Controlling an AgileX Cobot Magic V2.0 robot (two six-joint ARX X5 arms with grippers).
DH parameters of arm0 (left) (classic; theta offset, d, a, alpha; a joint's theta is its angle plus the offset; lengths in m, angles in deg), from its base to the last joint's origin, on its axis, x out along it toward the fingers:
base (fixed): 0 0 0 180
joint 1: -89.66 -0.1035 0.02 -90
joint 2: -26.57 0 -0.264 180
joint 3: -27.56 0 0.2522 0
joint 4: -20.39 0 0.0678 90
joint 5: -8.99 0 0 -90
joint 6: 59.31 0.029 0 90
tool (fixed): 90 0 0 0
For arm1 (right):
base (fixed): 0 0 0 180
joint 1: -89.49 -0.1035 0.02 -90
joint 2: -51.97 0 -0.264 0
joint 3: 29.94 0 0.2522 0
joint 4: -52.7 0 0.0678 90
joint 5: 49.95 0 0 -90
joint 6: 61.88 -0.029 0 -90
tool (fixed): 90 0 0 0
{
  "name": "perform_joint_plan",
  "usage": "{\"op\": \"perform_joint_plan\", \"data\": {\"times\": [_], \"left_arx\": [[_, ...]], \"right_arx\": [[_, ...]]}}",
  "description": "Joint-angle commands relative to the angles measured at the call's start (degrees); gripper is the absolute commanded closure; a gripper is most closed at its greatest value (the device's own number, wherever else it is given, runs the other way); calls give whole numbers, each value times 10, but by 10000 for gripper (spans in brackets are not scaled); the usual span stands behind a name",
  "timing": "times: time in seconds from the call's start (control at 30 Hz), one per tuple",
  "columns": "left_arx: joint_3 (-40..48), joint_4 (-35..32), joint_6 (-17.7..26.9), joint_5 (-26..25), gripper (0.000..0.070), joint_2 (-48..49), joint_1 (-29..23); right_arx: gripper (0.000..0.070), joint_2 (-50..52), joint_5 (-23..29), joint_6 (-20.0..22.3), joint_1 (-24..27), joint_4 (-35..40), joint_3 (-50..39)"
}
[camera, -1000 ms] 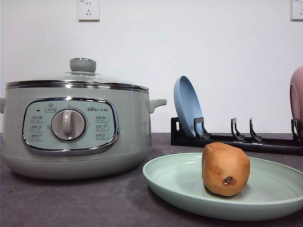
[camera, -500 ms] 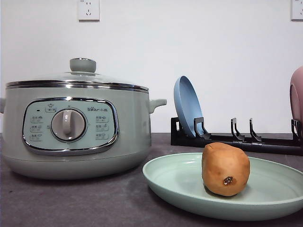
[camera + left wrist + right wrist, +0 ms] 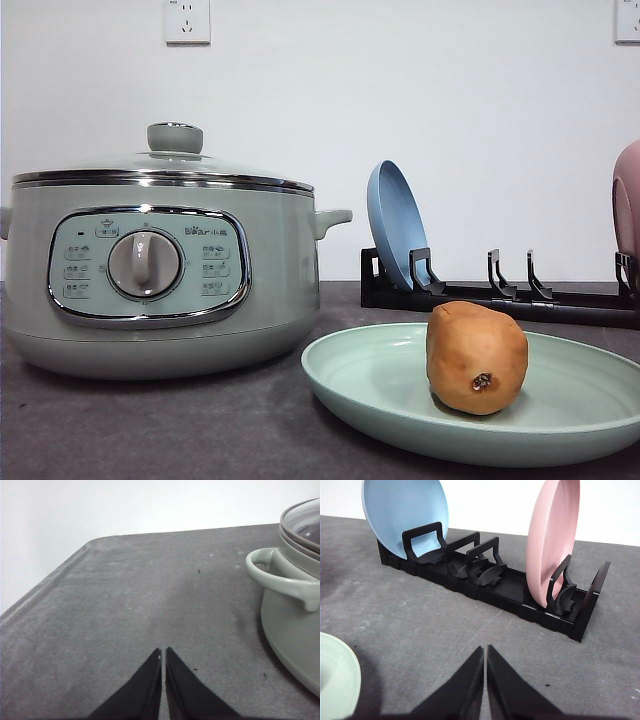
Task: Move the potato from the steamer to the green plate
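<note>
**Potato sits on green plate as both arms rest closed over the desk**

Front view: the orange-brown potato (image 3: 477,358) stands on the pale mint-green plate (image 3: 370,385), its dark eye spot facing the camera. The plate lies flat on the dark grey desk (image 3: 150,430), just to the right of the sage-green steamer (image 3: 160,270). The steamer's glass lid (image 3: 170,160) with its green knob is seated on the pot, the central dial (image 3: 145,264) sits in the chrome-rimmed control panel, and one side handle points toward the plate. Behind the plate, a black dish rack (image 3: 500,290) holds a blue plate (image 3: 396,225) on edge at its left end, while a pink plate (image 3: 627,205) shows at the frame's right edge. Two wall sockets are set high on the white wall.

Left wrist view: the left gripper (image 3: 163,655) hangs over bare desk, its black jaws pressed together with only a hairline seam between them and nothing held. The steamer's side handle (image 3: 282,577) and the lid's rim appear beside it, apart from the jaws.

Right wrist view: the right gripper (image 3: 485,652) is likewise closed tip to tip on nothing, above the desk. Beyond it the dish rack carries the blue plate and the pink plate upright at opposite ends, with empty slots between. A sliver of the green plate's rim shows at the frame edge.
</note>
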Motion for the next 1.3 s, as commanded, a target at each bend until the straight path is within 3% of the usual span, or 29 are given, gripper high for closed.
{"op": "perform_joint_plan", "data": {"times": [0.0, 1.27], "left_arx": [[12, -9, -2, 3, 696, 1, -2], [12, -9, -2, 3, 696, 1, -2]], "right_arx": [[700, 1, 0, -8, 1, 1, -3], [700, 1, 0, -8, 1, 1, -3]]}}
